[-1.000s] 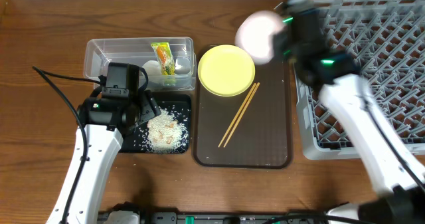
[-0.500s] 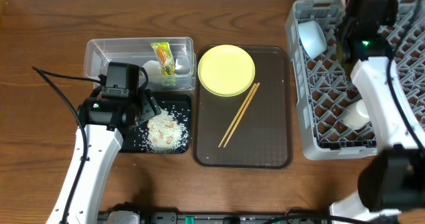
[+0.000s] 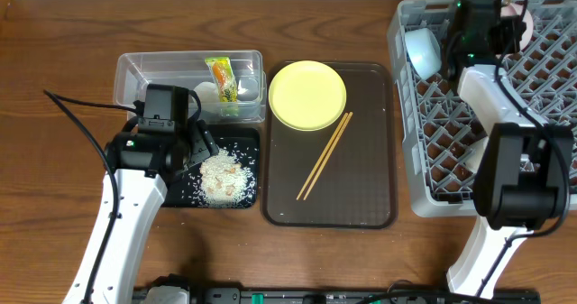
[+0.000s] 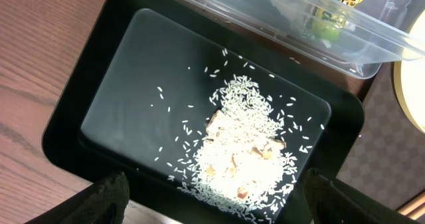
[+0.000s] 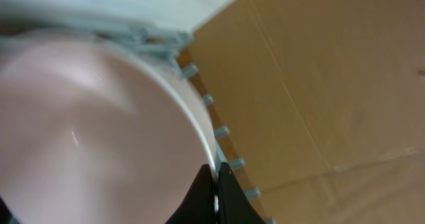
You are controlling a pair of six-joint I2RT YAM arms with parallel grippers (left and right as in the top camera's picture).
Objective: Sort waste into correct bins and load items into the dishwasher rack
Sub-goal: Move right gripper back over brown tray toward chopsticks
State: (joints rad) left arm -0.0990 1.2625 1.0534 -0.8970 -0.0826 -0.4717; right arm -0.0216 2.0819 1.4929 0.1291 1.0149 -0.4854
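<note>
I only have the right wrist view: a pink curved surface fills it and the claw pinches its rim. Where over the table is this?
Observer: The right claw holds the pink bowl at the far edge of the grey rack, on the table's right side.
Operator: Is anything else in that rack?
Observer: Yes, a light blue bowl sits in its far corner, on the side nearest the brown tray.
Operator: What is not loaded yet?
Observer: The yellow plate and the chopsticks lie on that brown tray.
</note>
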